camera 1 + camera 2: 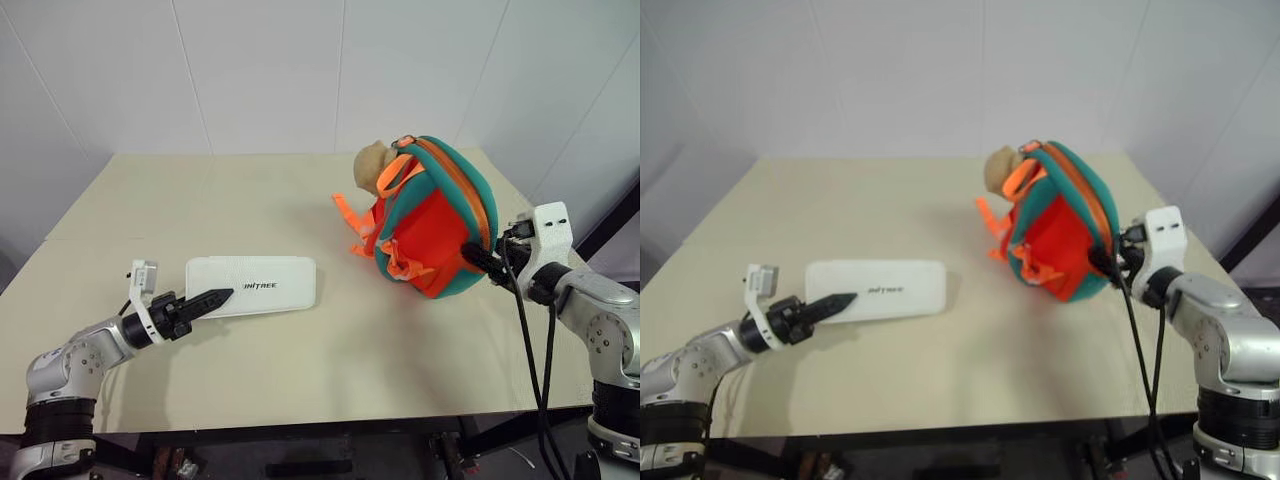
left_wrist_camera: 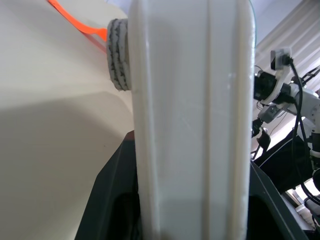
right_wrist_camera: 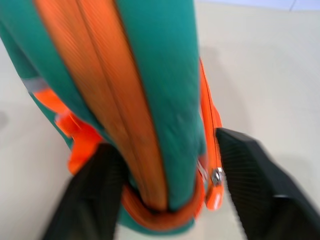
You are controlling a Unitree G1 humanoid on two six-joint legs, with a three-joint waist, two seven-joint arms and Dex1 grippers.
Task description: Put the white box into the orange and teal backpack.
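1. Head cam, L eye: I've got the white box (image 1: pixel 253 286) held just above the table (image 1: pixel 300 370), near-left area, lettering up. My left gripper (image 1: pixel 212 299) sits at the box's left end, tips over its edge. The orange and teal backpack (image 1: pixel 434 220) stands upright on the far-right part of the table, well apart from the box, tan plush toy (image 1: pixel 372 166) at its top-left. My right gripper (image 1: pixel 478 258) is at the pack's lower right edge.
2. Head cam, R eye: same layout, nothing extra.
3. L wrist: box edge runs up between my two fingers (image 2: pixel 107 200), one each side, touching it, so clamped on the box.
4. R wrist: pack's teal edging & orange zip band sit between my fingers (image 3: pixel 252 185); jaws closed on the pack, no clear gap on the zip-pull side. Gripping.
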